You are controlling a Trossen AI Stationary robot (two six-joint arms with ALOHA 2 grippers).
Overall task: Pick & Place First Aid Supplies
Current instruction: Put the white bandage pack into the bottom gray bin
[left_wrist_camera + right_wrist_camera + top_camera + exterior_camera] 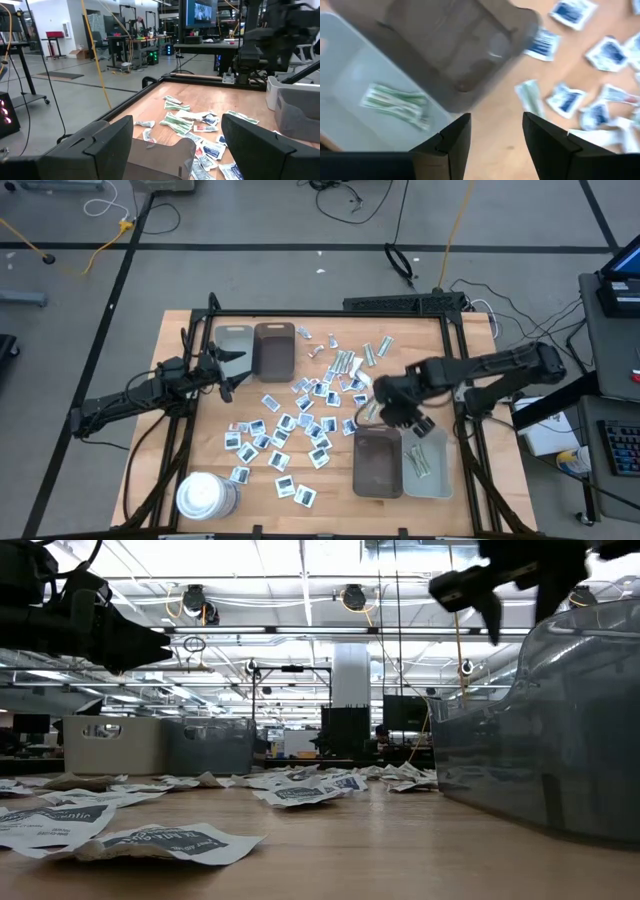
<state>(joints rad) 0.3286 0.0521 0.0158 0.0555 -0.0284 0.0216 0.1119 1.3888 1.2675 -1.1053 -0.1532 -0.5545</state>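
Right hand (495, 132), fingers spread and empty, hovers above small white packets (565, 99) with dark-blue print, and green-striped strips (395, 102) in the grey tray (345, 60).

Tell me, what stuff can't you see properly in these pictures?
- Print on the white packets: too small in the high view, blurred in the right wrist view.
- Inside the brown tray by the right arm: high view too dim to tell if anything lies there.
- White cylinder: its label is too small to read.
- Grey tray, low view: its cloudy wall hides the contents and the frame's right edge cuts it off.
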